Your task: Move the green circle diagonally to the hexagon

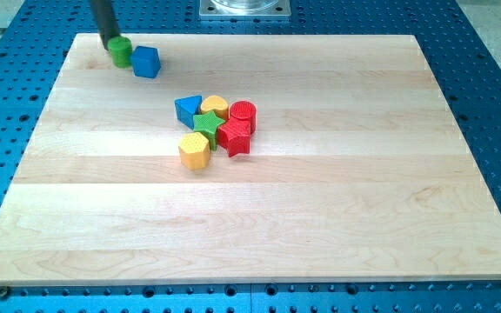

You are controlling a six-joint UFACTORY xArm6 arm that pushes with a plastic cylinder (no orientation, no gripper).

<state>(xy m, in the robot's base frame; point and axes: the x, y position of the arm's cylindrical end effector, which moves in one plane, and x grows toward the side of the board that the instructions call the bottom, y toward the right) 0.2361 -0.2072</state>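
The green circle (121, 52) stands near the board's top left corner, touching or nearly touching a blue cube (145, 62) on its right. My tip (110, 43) is right at the green circle's upper left side. The yellow hexagon (195, 150) lies lower down, toward the view's middle, at the bottom left of a cluster of blocks.
The cluster holds a blue triangle (188, 110), a yellow round block (215, 107), a green star (205, 124), a red star (235, 136) and a red circle (243, 112). The wooden board (320, 200) sits on a blue perforated table.
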